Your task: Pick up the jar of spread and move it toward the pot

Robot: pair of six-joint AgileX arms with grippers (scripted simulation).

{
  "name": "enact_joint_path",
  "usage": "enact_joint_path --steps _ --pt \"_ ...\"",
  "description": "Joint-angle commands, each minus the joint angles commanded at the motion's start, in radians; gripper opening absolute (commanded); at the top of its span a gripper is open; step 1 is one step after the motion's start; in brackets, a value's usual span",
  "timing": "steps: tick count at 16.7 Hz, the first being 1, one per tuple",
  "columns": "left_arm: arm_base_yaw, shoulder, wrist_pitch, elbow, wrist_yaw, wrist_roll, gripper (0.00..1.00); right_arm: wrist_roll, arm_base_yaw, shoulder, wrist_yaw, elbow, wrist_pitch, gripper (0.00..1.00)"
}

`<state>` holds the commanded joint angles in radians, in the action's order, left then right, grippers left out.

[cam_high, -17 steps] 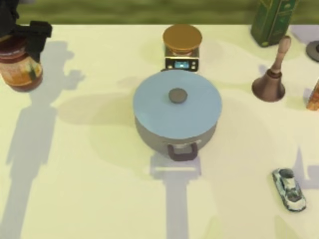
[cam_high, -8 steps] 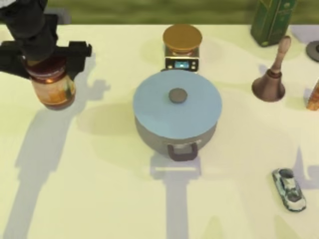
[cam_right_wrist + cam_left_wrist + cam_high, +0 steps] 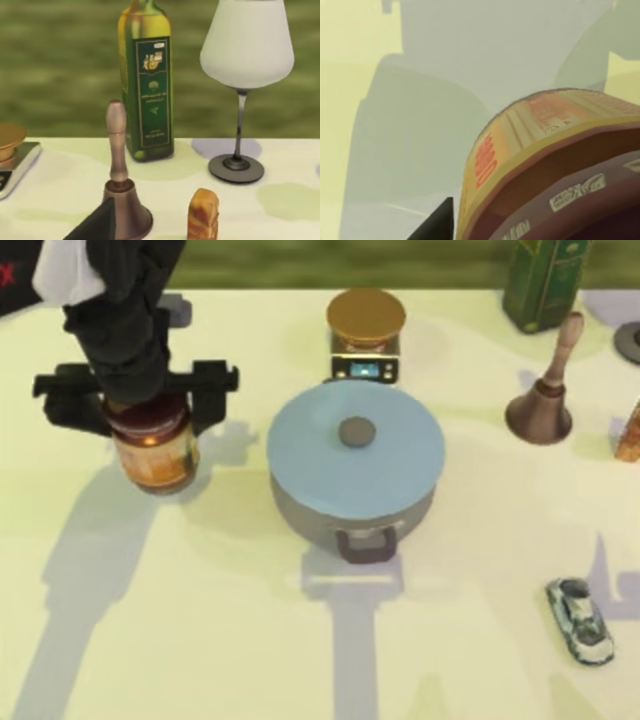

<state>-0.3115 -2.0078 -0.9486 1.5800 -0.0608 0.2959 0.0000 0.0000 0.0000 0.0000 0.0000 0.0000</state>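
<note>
While one jar of spread (image 3: 154,448) hangs gripped, one pot (image 3: 354,465) stands.

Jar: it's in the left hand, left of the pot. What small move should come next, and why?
Probably carry the jar a bit further right toward the pot. The left hand grips it below the lid, and bare table separates it from the pot. It should stop short of the pot's wall.
</note>
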Motion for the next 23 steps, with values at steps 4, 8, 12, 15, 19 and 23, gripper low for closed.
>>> enact_joint_path --steps 4,8,12,15,19,23 --pt "0.008 -0.022 0.039 -0.026 0.000 -0.002 0.00 0.000 0.000 0.000 0.000 0.000 0.000 1.00" --pt "0.006 -0.068 0.160 -0.089 0.002 -0.007 0.00 0.000 0.000 0.000 0.000 0.000 0.000 1.00" --pt "0.006 -0.074 0.168 -0.094 0.002 -0.007 0.00 0.000 0.000 0.000 0.000 0.000 0.000 1.00" --pt "0.006 -0.074 0.168 -0.094 0.002 -0.007 0.23 0.000 0.000 0.000 0.000 0.000 0.000 1.00" --pt "0.006 -0.074 0.168 -0.094 0.002 -0.007 0.53 0.000 0.000 0.000 0.000 0.000 0.000 1.00" --pt "0.006 -0.074 0.168 -0.094 0.002 -0.007 0.83 0.000 0.000 0.000 0.000 0.000 0.000 1.00"
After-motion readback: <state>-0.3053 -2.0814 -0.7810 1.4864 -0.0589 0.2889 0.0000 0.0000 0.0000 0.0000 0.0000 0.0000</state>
